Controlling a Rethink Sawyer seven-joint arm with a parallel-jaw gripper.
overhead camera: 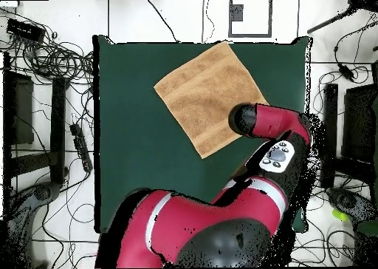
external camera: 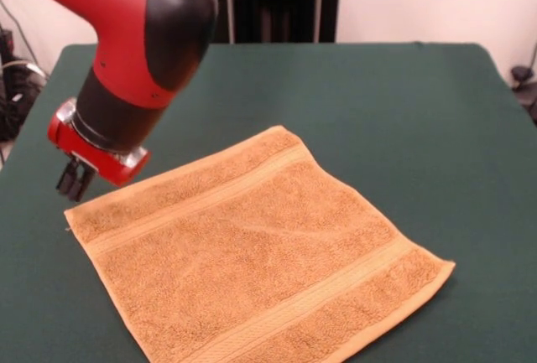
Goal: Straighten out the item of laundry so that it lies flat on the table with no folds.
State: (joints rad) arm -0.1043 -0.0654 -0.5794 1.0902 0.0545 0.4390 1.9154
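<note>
The orange-tan towel lies spread out on the dark green table, turned like a diamond. Its woven bands run near two opposite edges, and a faint crease crosses the middle. No folded corner shows. My gripper hangs at the left, just above and behind the towel's left corner. It is shut, holds nothing, and is apart from the cloth. In the overhead view the towel lies at the far part of the table, and the arm's end covers the gripper and the towel's edge there.
The towel's near corner reaches the table's front edge in the front view. Cables and stands lie on the floor around the table. The arm's red and black body spans the table's side nearest the robot's base.
</note>
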